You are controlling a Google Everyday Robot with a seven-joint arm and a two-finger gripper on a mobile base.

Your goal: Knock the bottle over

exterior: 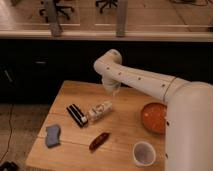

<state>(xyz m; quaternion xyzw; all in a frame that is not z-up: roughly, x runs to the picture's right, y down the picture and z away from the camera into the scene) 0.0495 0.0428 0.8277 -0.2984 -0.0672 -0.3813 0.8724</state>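
The small clear bottle (99,111) with a pale label lies on its side on the wooden table (70,155), tilted, its lower end next to the black bar (76,114). My gripper (112,92) hangs from the white arm above the table, just above and to the right of the bottle's upper end, apart from it.
A red-brown oblong object (99,140) lies in front of the bottle. A blue sponge (52,135) sits at the front left. An orange bowl (154,116) stands at the right, a translucent white cup (144,153) at the front right. The table's back edge faces a dark counter.
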